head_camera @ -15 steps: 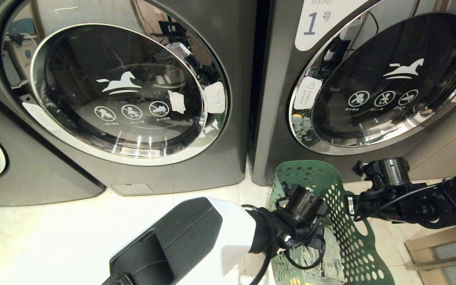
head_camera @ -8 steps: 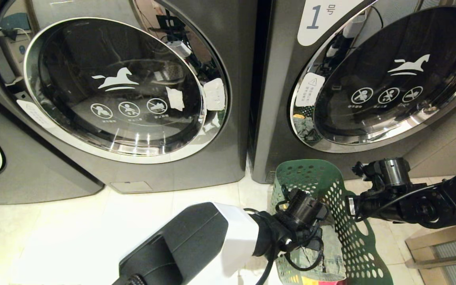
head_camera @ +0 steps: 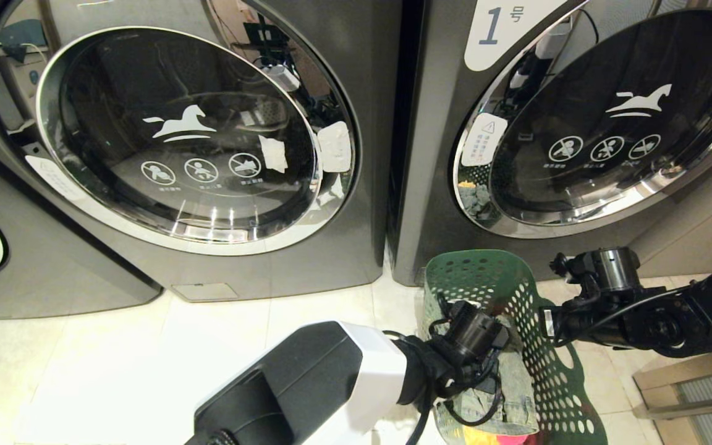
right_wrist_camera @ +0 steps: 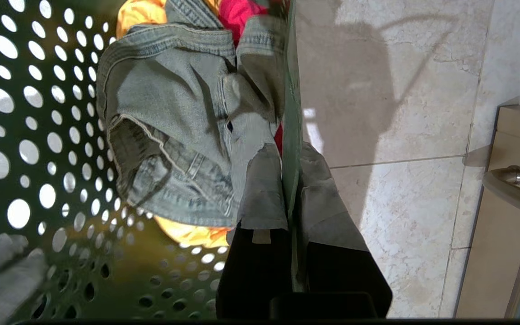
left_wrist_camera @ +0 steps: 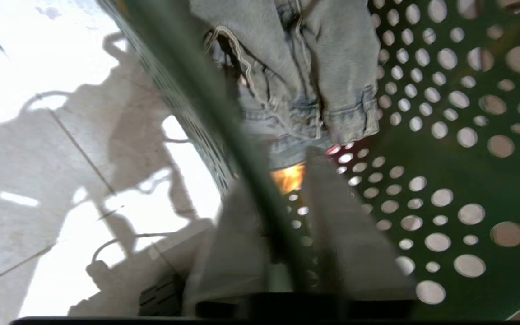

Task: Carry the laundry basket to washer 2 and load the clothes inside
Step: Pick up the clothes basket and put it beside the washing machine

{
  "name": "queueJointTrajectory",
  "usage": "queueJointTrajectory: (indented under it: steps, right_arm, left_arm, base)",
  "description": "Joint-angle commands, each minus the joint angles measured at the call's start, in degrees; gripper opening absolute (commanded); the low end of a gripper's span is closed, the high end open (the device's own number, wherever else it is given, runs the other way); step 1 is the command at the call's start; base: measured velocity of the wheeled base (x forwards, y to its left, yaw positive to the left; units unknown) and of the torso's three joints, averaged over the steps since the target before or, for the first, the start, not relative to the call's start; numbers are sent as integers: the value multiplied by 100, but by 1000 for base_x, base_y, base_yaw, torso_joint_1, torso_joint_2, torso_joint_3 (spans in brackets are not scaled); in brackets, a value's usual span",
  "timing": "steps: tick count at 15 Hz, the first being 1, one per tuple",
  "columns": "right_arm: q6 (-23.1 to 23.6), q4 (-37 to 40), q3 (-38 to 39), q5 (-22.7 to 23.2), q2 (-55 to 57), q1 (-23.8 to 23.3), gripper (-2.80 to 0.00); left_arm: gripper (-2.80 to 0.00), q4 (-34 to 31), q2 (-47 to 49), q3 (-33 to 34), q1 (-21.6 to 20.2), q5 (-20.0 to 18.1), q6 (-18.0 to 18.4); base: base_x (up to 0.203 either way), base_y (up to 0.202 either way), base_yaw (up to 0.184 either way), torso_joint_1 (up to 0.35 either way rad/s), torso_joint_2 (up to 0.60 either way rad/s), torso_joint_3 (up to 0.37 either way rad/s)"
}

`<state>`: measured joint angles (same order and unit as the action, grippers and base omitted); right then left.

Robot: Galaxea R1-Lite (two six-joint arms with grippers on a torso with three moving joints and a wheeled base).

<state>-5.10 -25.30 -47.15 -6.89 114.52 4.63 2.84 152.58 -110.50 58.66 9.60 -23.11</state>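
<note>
The dark green perforated laundry basket (head_camera: pixel 492 272) stands on the tiled floor in front of two grey washers. The clothes lie inside it: a faded denim piece (right_wrist_camera: pixel 174 126) over yellow (right_wrist_camera: pixel 188 234) and red cloth (right_wrist_camera: pixel 237 13). My left gripper (left_wrist_camera: pixel 282 189) straddles the basket's left rim (left_wrist_camera: pixel 224 113), open, with a gap between the rim and one finger. My right gripper (right_wrist_camera: pixel 289 155) is shut on the basket's right rim (right_wrist_camera: pixel 292 90). No washer with a readable 2 shows, but washer 2 is most likely the one left of washer 1.
The washer labelled 1 (head_camera: pixel 578 123) stands right behind the basket with its door closed. To its left is a grey washer (head_camera: pixel 177 136) without a readable number, door closed. A wooden cabinet with a metal handle (right_wrist_camera: pixel 513 180) is close on the right.
The whole picture shifted slightly at first, so the camera moved. My left wrist has dipped a little lower at the basket's rim. The right arm has not moved.
</note>
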Motion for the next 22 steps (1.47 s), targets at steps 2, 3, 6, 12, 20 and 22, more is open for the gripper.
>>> queueJointTrajectory:
  steps: [2, 3, 6, 12, 20, 22]
  right_arm:
    - [-8, -19, 4, -6, -8, -24, -280]
    - [-1, -19, 13, -6, -8, -28, -280]
    - [9, -2, 78, -26, -7, -33, -280]
    - [2, 16, 119, -23, 245, -41, -280]
    - [2, -67, -218, -39, 621, -46, -280]
    - [0, -212, -353, -118, 775, -84, -280]
  left_arm:
    - [0, -47, 70, 10, 13, 77, -18]
    - [0, -85, 70, 10, 13, 85, -9]
    - [0, -632, 2, 10, 12, 307, -8]
    - [0, -1049, -106, 10, -74, 930, -27]
    - [0, -1121, -457, 10, -368, 1273, -36]
    - [0, -1128, -457, 10, -414, 1273, -35]
  base:
    - [0, 0, 0, 0, 0, 0]
    - [0, 0, 0, 0, 0, 0]
    - [0, 0, 0, 0, 0, 0]
    - [0, 0, 0, 0, 0, 0]
    - [0, 0, 0, 0, 0, 0]
    - [0, 0, 0, 0, 0, 0]
